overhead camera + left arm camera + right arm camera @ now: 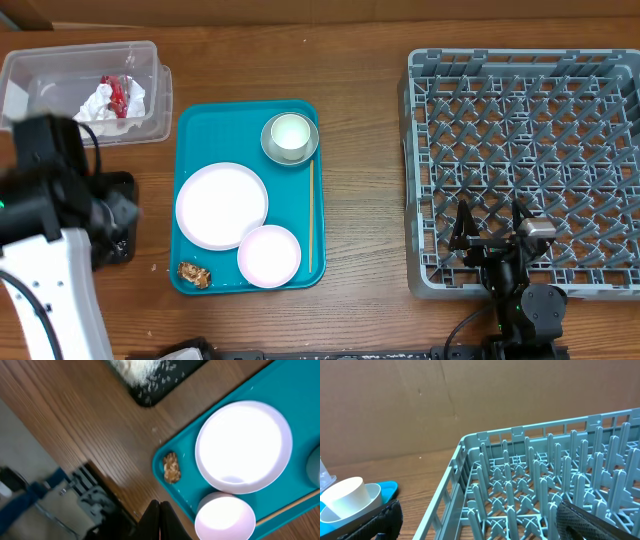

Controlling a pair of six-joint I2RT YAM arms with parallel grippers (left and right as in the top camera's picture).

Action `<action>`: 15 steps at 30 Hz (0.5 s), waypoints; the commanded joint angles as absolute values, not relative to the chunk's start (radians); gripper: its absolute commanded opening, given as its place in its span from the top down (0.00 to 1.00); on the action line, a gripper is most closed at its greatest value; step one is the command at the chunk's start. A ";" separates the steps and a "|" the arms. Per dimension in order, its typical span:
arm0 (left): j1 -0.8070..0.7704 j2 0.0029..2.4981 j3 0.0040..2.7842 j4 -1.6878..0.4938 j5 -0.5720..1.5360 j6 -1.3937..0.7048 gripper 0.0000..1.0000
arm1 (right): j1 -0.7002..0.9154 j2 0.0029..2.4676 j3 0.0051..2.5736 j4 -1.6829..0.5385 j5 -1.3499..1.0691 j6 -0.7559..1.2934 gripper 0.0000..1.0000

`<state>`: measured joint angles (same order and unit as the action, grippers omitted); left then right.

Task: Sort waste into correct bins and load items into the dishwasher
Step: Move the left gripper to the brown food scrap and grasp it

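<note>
In the left wrist view my left gripper point(160, 522) is shut with nothing in it, above the wood by the teal tray's corner. On that tray lie a brown food lump point(172, 467), the plate point(243, 446) and the small bowl point(225, 517). The black tray point(150, 390) holds white rice point(135, 367). The clear tub point(85, 90) holds the napkin point(100, 102) and red wrapper point(120, 92). The cup point(290, 134) stands in the grey-rimmed bowl point(272, 148). My right gripper point(490, 235) hangs open over the dish rack's point(525, 70) front edge, holding nothing.
A wooden chopstick point(311, 215) lies along the right side of the teal tray point(200, 130). My left arm point(50, 200) covers most of the black tray from above. A few rice grains point(155, 430) lie on the wood beside the teal tray.
</note>
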<state>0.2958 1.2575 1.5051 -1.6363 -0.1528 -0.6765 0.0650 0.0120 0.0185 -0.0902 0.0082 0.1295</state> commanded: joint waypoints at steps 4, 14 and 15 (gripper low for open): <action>0.294 1.216 1.201 -1.486 -0.114 -0.842 0.96 | 0.060 0.003 0.008 -0.082 0.022 0.123 0.00; 0.294 1.237 0.845 -1.287 -0.015 -0.831 0.55 | 0.060 0.003 0.008 -0.082 0.022 0.123 0.00; 0.294 1.237 0.825 -1.260 -0.006 -0.818 0.42 | 0.060 0.003 0.008 -0.082 0.022 0.123 0.00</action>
<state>0.2958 1.2392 0.8783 -1.3003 -0.0635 -0.8181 0.0650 0.0120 0.0185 -0.0898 0.0086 0.1295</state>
